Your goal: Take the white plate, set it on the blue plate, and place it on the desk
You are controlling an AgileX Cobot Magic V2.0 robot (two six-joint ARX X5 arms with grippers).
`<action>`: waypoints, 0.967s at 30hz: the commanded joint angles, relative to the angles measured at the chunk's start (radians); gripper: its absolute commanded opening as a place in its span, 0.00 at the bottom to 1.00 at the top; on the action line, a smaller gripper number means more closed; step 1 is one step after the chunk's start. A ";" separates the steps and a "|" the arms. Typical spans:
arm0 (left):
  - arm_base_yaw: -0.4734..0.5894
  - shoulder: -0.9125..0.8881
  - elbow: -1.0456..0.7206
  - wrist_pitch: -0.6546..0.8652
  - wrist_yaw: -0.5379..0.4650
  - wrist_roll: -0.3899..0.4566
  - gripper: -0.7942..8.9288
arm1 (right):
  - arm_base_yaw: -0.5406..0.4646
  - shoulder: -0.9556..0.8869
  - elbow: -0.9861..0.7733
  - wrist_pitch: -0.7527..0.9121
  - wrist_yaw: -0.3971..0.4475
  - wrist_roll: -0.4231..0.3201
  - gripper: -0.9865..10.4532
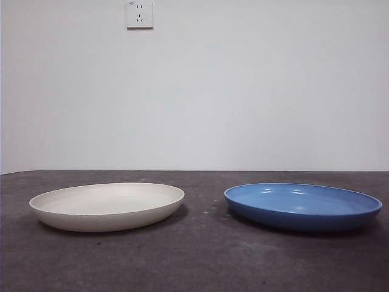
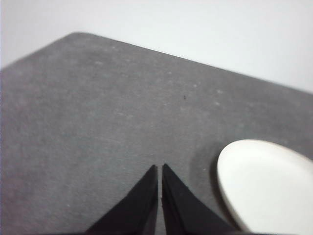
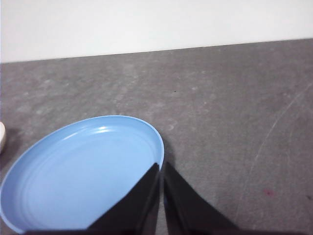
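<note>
The white plate (image 1: pixel 107 205) rests flat on the desk (image 1: pixel 200 261) at the left of the front view; the blue plate (image 1: pixel 302 205) lies to its right with a gap between them. In the left wrist view my left gripper (image 2: pixel 159 167) is shut and empty, hovering over bare desk beside the white plate (image 2: pixel 269 183). My right gripper (image 3: pixel 161 165) is shut and empty too, its tips over the rim of the blue plate (image 3: pixel 83 171). Neither arm shows in the front view.
A white wall with a power socket (image 1: pixel 139 14) stands behind the desk's far edge. A sliver of the white plate (image 3: pixel 2 137) shows at the side of the right wrist view. Bare desk (image 3: pixel 234 122) surrounds both plates.
</note>
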 commanded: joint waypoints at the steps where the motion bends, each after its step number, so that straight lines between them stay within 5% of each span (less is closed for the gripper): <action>1: 0.002 -0.001 -0.020 -0.006 0.001 -0.107 0.10 | 0.000 -0.003 -0.004 -0.006 -0.002 0.077 0.09; 8: 0.002 -0.001 0.019 -0.014 0.004 -0.229 0.10 | 0.000 -0.003 0.017 0.000 0.006 0.171 0.09; 17: 0.002 0.024 0.165 -0.097 0.049 -0.230 0.10 | 0.000 -0.002 0.163 -0.021 0.026 0.182 0.09; 29: 0.002 0.282 0.495 -0.324 0.146 -0.059 0.10 | 0.000 0.165 0.457 -0.227 0.027 0.077 0.09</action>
